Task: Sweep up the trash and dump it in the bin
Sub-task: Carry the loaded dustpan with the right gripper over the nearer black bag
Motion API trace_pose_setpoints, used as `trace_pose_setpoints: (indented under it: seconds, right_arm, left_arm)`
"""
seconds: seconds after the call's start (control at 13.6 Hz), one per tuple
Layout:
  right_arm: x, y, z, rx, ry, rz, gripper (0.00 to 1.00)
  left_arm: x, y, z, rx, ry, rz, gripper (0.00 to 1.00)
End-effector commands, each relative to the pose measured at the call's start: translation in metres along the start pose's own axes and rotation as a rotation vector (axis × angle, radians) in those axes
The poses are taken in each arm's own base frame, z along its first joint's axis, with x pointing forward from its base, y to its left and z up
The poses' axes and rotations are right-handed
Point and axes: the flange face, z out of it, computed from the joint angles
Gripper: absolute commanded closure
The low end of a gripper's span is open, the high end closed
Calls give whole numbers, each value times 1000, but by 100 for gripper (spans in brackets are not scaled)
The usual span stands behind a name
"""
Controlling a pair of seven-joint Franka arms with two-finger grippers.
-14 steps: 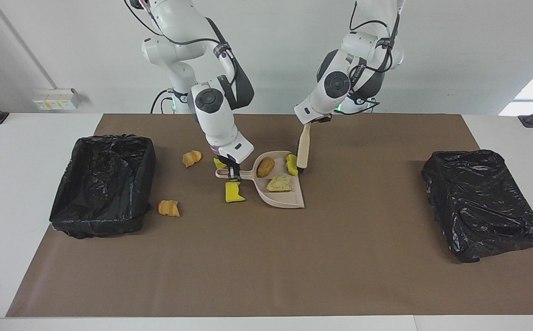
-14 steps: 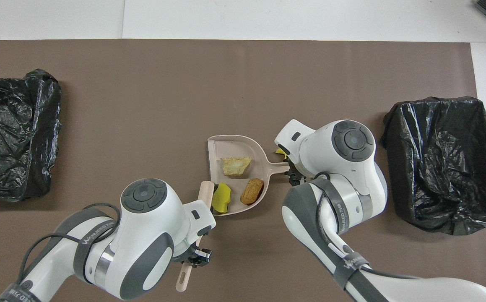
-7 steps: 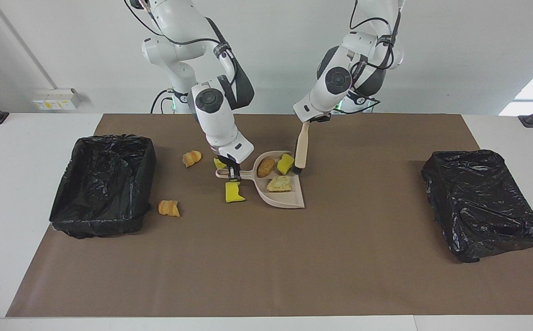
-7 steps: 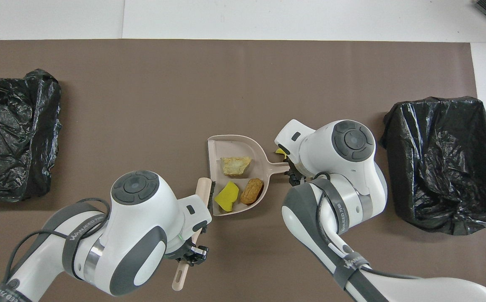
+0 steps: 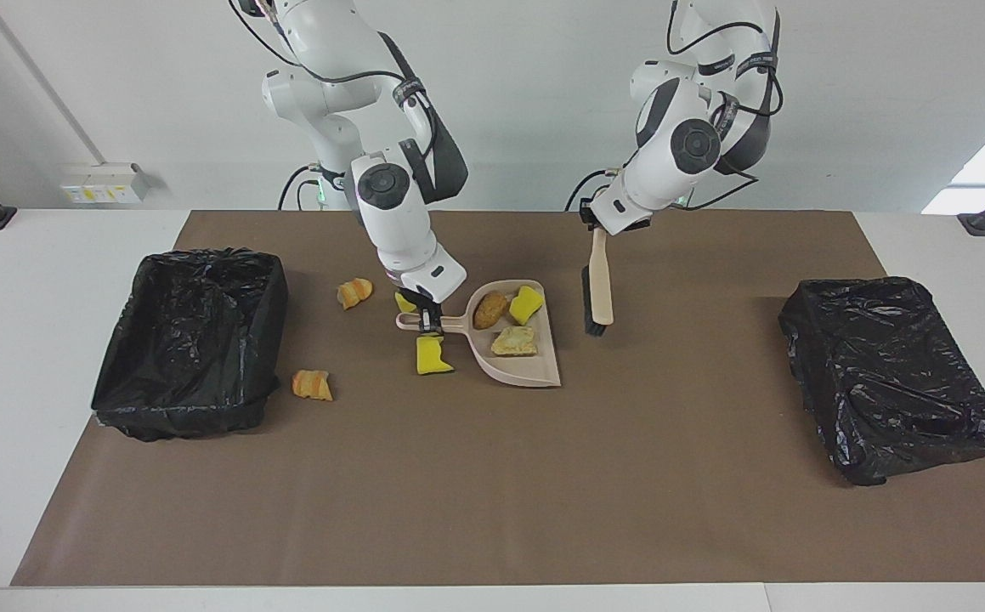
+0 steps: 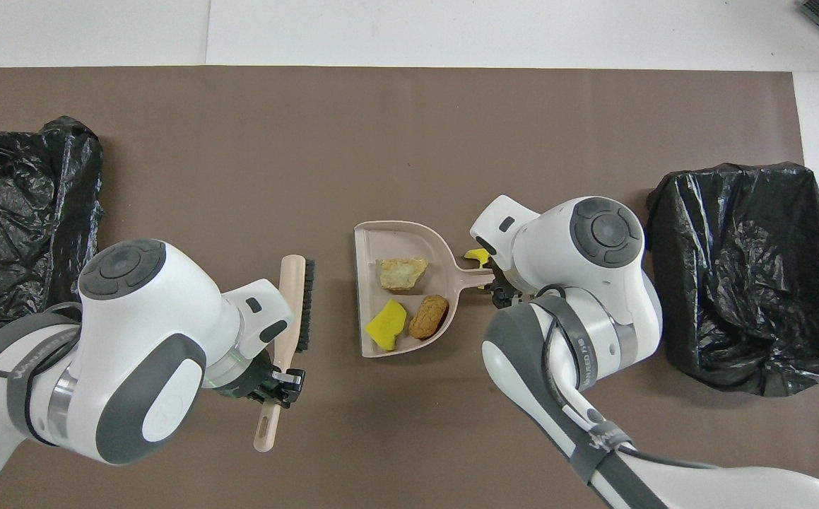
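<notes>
A beige dustpan (image 5: 534, 370) (image 6: 388, 237) lies mid-mat, and my right gripper (image 5: 430, 320) (image 6: 497, 286) is shut on its handle. In the pan lie three trash pieces: a brown bread chunk (image 5: 489, 309) (image 6: 428, 316), a yellow sponge (image 5: 527, 303) (image 6: 386, 326) and a pale chunk (image 5: 515, 341) (image 6: 402, 273). My left gripper (image 5: 598, 228) (image 6: 278, 378) is shut on a beige brush (image 5: 599, 285) (image 6: 295, 304), which hangs over the mat beside the pan's mouth. Loose trash lies around the handle: a yellow sponge (image 5: 431, 355), a small yellow piece (image 5: 405, 301) (image 6: 478, 256) and two croissant bits (image 5: 354, 291) (image 5: 312, 384).
Two bins lined with black bags stand on the brown mat: one (image 5: 190, 340) (image 6: 741, 268) toward the right arm's end, the other (image 5: 891, 374) (image 6: 13, 226) toward the left arm's end. White table shows around the mat's edges.
The brush pushed the yellow sponge into the dustpan, then my left arm drew it away toward the left arm's end. The right arm and dustpan hardly moved.
</notes>
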Motion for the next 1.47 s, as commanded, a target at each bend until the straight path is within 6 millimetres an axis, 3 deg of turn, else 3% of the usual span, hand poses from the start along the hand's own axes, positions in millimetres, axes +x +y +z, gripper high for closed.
trace_pose_setpoints:
  seconds: [0.0,0.22,0.37,0.51,0.66,0.96,1.25,1.4]
  right_arm:
    - [-11,9,-32,3,27,21,100]
    - [-37,23,-68,1,29,66,100]
    - [-70,37,-92,-6,31,74,100]
    - [-107,47,-115,-21,37,83,100]
    - [-141,55,-142,-32,35,90,100]
    - [-208,59,-176,-56,9,95,100]
    - [-289,52,-195,-75,-61,87,100]
    - [-331,44,-200,-74,-91,85,100]
  left_arm:
    - [-5,-1,-4,16,-2,1,100]
    - [-4,-7,-5,12,1,-15,100]
    - [-9,6,5,21,26,-10,100]
    - [-13,34,16,34,65,-28,100]
    - [-16,79,40,46,117,-51,100]
    - [-26,131,69,49,155,-156,100]
    - [-33,157,104,75,148,-178,100]
    - [-31,159,109,72,157,-174,100]
